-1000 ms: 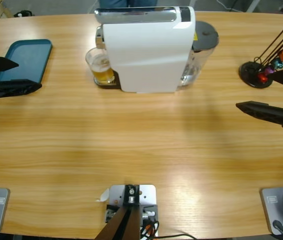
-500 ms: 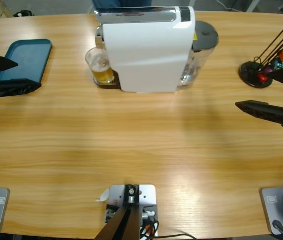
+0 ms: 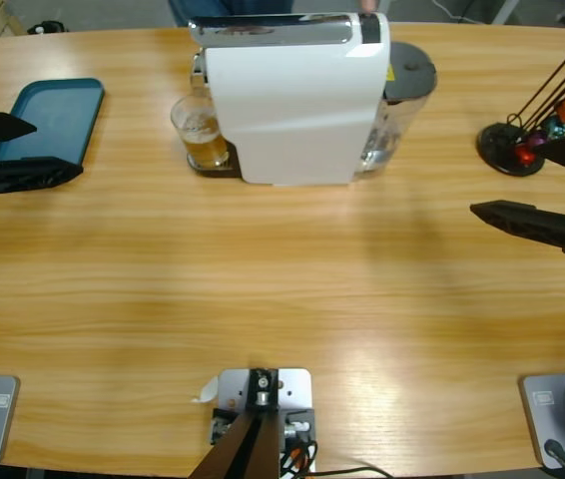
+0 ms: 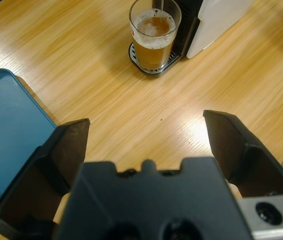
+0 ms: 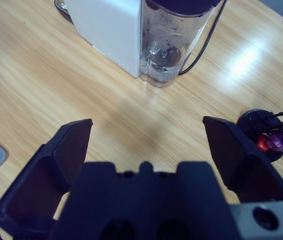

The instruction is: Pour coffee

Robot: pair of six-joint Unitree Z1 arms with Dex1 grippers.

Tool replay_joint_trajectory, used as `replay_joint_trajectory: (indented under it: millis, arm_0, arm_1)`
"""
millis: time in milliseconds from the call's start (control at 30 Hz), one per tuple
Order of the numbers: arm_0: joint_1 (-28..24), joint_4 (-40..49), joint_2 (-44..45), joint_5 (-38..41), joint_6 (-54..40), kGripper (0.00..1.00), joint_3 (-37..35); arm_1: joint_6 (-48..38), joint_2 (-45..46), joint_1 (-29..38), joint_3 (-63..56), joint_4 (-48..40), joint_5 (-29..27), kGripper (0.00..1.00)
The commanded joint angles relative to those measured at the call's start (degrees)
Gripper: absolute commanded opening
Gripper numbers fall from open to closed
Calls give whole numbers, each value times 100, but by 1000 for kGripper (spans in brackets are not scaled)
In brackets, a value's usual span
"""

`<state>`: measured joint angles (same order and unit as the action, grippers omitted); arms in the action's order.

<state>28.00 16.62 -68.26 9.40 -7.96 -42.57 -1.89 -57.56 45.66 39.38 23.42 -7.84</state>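
Note:
A clear glass (image 3: 201, 131) (image 4: 154, 34) stands on the drip tray of the white coffee machine (image 3: 292, 95) (image 5: 111, 27), under its spout. It holds amber coffee (image 4: 153, 42) with a pale foamy top. My left gripper (image 3: 8, 150) (image 4: 146, 145) hangs open at the table's left edge, well away from the glass, nothing between its jaws. My right gripper (image 3: 552, 185) (image 5: 146, 145) is open at the right edge, empty, looking toward the machine's clear water tank (image 5: 174, 40).
A teal tray (image 3: 53, 120) (image 4: 6, 130) lies at the back left, beside the left gripper. A black capsule stand (image 3: 522, 145) (image 5: 274, 137) with thin rods and coloured capsules is at the back right. A person's clothing (image 3: 233, 8) shows behind the machine.
The person behind the machine has shifted slightly. Both grippers and the glass have stayed where they were.

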Motion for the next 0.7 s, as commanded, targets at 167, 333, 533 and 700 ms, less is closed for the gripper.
replay_joint_trajectory:
  millis: [167, 333, 533, 700]
  arm_0:
    - [-67, -71, -152, -43, -4, 1000, 196]
    - [-67, -62, -108, -43, 16, 1000, 214]
    - [-67, -62, -117, -43, 14, 1000, 214]
    - [-67, -62, -117, -43, 14, 1000, 214]
  arm_1:
    - [75, -1, 48, -185, -29, 90, 991]
    - [75, -3, 48, -185, -30, 90, 991]
    - [75, -10, 48, -185, -30, 99, 991]
    - [75, -10, 48, -185, -30, 100, 991]
